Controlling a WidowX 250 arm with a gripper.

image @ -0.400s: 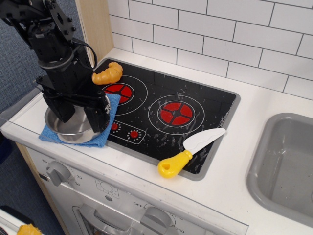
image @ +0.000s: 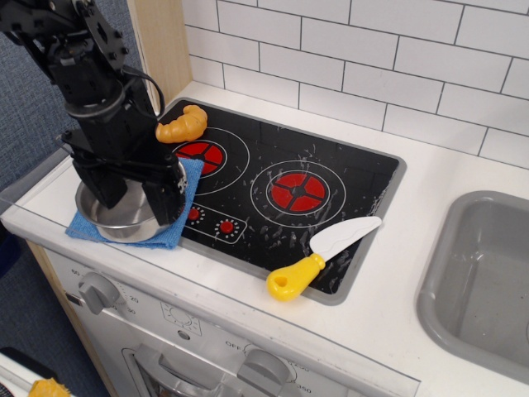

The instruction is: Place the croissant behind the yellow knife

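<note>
The golden-orange croissant (image: 183, 125) lies at the back left corner of the black stovetop (image: 273, 194), beside the left red burner. The yellow knife (image: 321, 257) lies at the stovetop's front right edge, yellow handle toward the front, white blade pointing back right. My black gripper (image: 136, 194) hangs open over the metal bowl at the left, its two fingers apart and empty. It is in front of and to the left of the croissant, far from the knife.
A metal bowl (image: 124, 217) sits on a blue cloth (image: 192, 175) at the counter's left edge, under the gripper. A grey sink (image: 483, 277) is at the right. A white tiled wall (image: 372, 58) runs along the back. Oven knobs (image: 99, 289) are on the front panel.
</note>
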